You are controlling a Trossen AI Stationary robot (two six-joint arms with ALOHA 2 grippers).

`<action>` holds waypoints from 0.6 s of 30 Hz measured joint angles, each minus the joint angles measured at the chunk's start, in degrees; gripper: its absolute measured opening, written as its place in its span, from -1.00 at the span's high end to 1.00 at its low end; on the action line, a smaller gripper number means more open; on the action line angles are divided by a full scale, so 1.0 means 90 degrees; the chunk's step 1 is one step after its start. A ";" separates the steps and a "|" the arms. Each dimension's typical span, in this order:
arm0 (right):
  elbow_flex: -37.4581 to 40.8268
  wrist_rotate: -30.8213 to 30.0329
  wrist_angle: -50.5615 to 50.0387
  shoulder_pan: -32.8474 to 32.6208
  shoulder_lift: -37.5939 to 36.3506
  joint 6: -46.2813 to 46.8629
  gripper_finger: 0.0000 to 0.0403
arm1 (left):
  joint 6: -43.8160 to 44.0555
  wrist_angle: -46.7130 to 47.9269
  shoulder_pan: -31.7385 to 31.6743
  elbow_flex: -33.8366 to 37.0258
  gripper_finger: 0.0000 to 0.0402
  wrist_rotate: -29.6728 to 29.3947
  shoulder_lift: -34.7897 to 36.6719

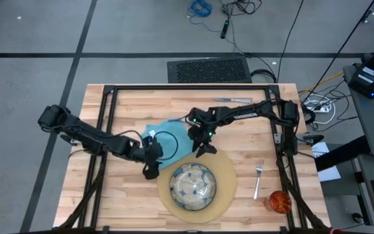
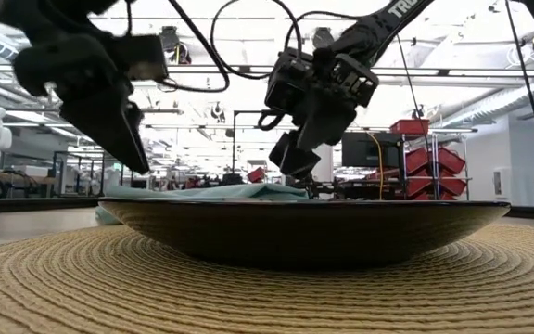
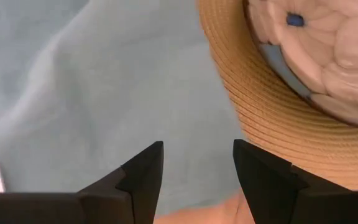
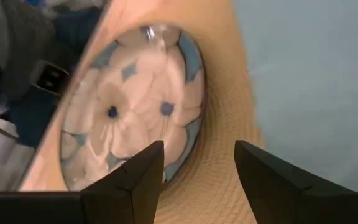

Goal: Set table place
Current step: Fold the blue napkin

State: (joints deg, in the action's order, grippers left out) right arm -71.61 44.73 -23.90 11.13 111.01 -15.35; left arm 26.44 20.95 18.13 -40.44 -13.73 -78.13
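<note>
A round tan placemat [image 1: 224,177] lies at the table's near middle, with a flower-patterned bowl [image 1: 192,185] resting on it. A rumpled teal napkin [image 1: 167,135] lies flat on the table just beyond the mat's far-left rim. My left gripper [image 1: 150,169] is open over the napkin's near edge [image 3: 104,93], beside the mat [image 3: 272,124]. My right gripper [image 1: 203,148] is open above the mat's far rim [image 4: 222,155], with the bowl [image 4: 129,112] just ahead. In the low view both grippers, left [image 2: 123,139] and right [image 2: 295,153], hang clear above the bowl and napkin.
A fork [image 1: 258,178] lies on the table right of the mat. An orange cup [image 1: 279,201] stands at the near right corner. More silverware [image 1: 232,100] lies at the far edge. Black frame bars [image 1: 106,117] run along the table's sides.
</note>
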 joint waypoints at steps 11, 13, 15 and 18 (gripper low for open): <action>0.0007 -0.3824 -0.0563 -0.1348 -0.0663 0.0181 0.07 | 0.1368 0.2395 0.0974 -0.1311 0.10 -0.2212 -0.0871; 0.0007 -0.4299 -0.0640 -0.1476 -0.0777 0.0237 0.07 | 0.1530 0.2749 0.1028 -0.1541 0.10 -0.2225 -0.1444; 0.0007 -0.4579 -0.0658 -0.1539 -0.0866 0.0321 0.07 | 0.1573 0.2952 0.1135 -0.1823 0.10 -0.2227 -0.2077; 0.0007 -0.4686 -0.0649 -0.1556 -0.0914 0.0436 0.07 | 0.1820 0.3450 0.1344 -0.2416 0.15 -0.2409 -0.2845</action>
State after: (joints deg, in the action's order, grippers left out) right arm -71.55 2.55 -29.74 -2.87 102.78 -11.43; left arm 42.82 52.00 30.23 -62.18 -35.41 -103.73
